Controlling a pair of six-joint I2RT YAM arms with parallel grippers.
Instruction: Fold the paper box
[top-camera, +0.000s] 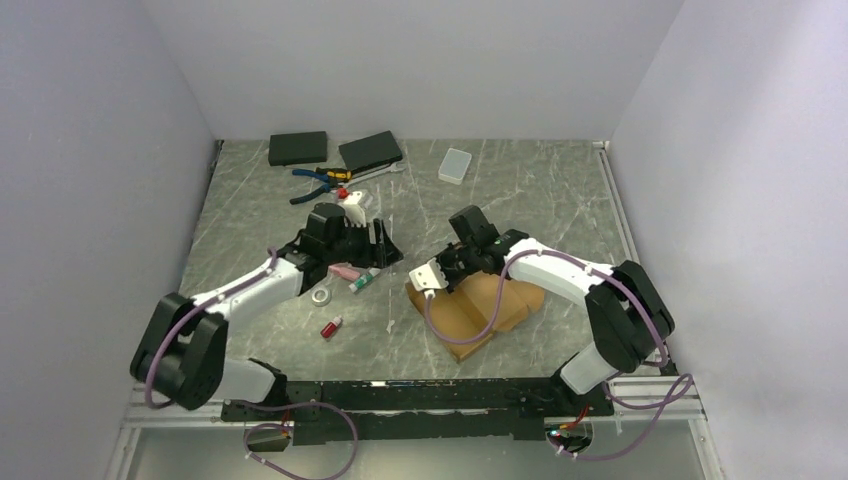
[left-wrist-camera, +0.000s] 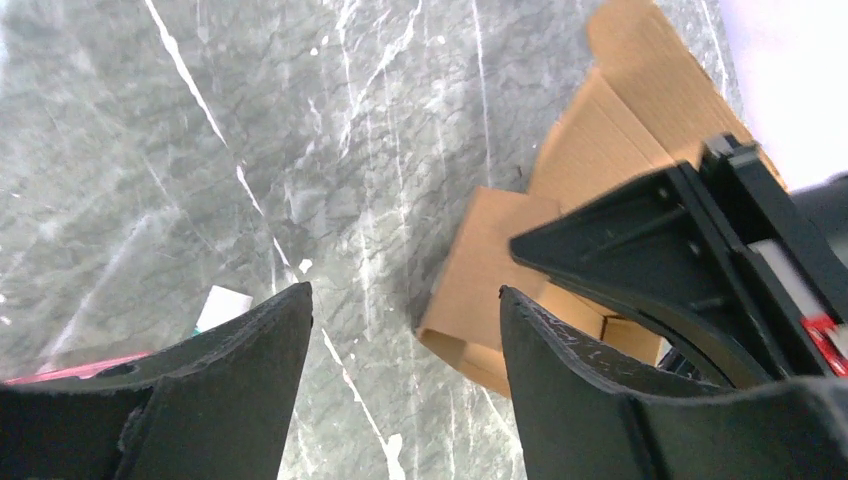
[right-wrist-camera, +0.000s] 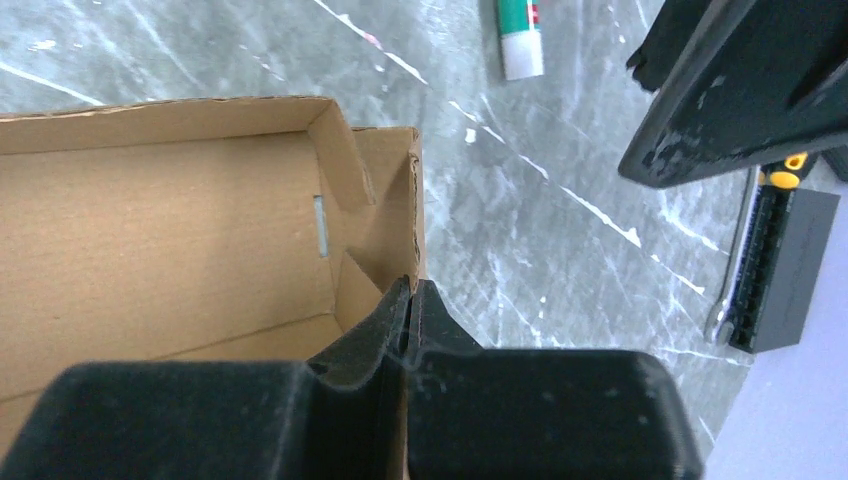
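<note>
Across the top view a grey marble table (top-camera: 560, 200) with white veins is spread, enclosed by pale walls. Its lower half is crossed by the two arms: the left arm (top-camera: 250, 290) is stretched from lower left toward the centre, and the right arm (top-camera: 570, 275) is bent in from lower right. Right of centre, partly under the right arm, the paper box (top-camera: 500, 305) is laid on the table. It is brown cardboard, partly erected, with walls raised at its left end and flaps spread flat toward the lower right. The right gripper (right-wrist-camera: 410, 295) is clenched on an upright wall of the box beside a corner, the cardboard edge being pinched between its black fingers. The left gripper (left-wrist-camera: 405, 300) is released, its fingers (left-wrist-camera: 250, 340) parted over bare marble with nothing between them, near the box's left end. A flat black box (top-camera: 298, 148) and a second black box (top-camera: 370, 150) are set at upper centre-left by the back wall, and a translucent plastic case (top-camera: 454, 165) is placed to their right. Pliers (top-camera: 320, 178) with blue and yellow handles are seen just below the black boxes. Below the left gripper a green-and-white tube (top-camera: 362, 283), a tape roll (top-camera: 320, 296) and a small red bottle (top-camera: 331, 327) are scattered.
</note>
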